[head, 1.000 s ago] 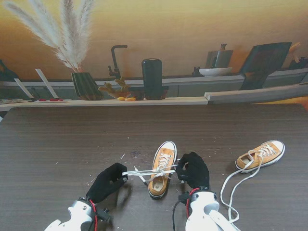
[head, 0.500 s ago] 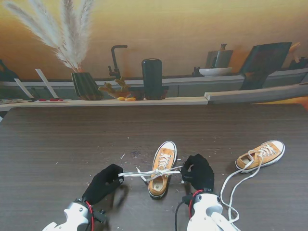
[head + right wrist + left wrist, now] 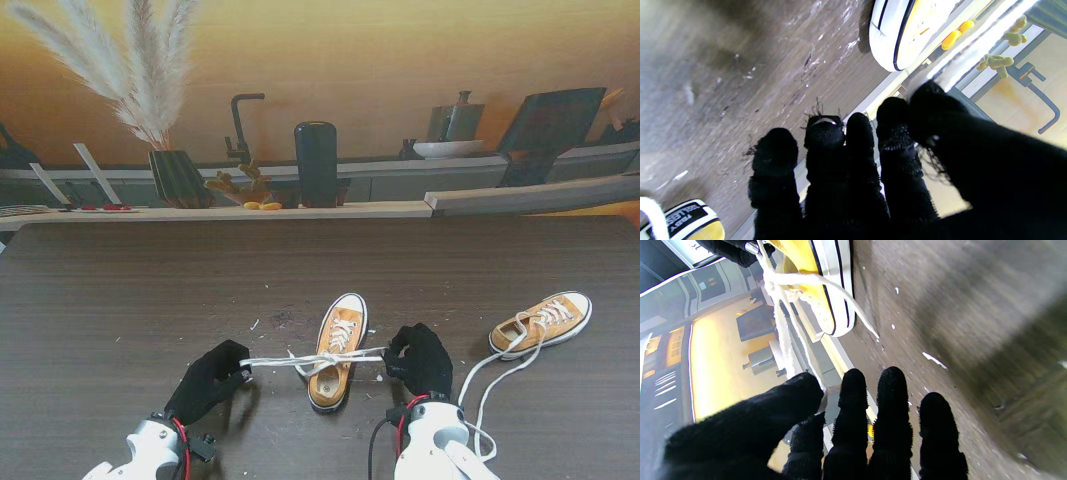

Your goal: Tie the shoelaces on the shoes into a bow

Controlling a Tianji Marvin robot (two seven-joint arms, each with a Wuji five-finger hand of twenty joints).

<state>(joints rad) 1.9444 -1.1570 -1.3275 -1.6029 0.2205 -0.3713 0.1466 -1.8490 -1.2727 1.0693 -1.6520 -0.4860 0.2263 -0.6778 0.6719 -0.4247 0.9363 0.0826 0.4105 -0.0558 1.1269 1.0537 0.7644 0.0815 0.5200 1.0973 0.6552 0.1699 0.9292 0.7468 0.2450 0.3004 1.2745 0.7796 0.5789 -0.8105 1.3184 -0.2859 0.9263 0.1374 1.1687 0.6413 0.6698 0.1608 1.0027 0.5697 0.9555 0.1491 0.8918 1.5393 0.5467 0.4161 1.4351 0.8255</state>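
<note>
I have the orange shoe (image 3: 336, 352) in the middle of the surface (image 3: 120, 290), between my two hands, its long axis running from me toward the far edge with the toe away from me. Its lace (image 3: 285, 361) stretches taut straight across that axis, left to right, meeting in a knot over the tongue. My left robot hand (image 3: 208, 380) sits just to the shoe's left and pinches one lace end between thumb and forefinger; the left wrist view shows the white strand running from that pinch up to the knot. My right robot hand (image 3: 422, 360) sits just right of the shoe, closed on the other end. The right hand is nearer the shoe than the left, but I judge that the pull has to go outward, square to the shoe. A second shoe (image 3: 541, 321) lies farther right, its lace loose. No containers among the task's things.
</note>
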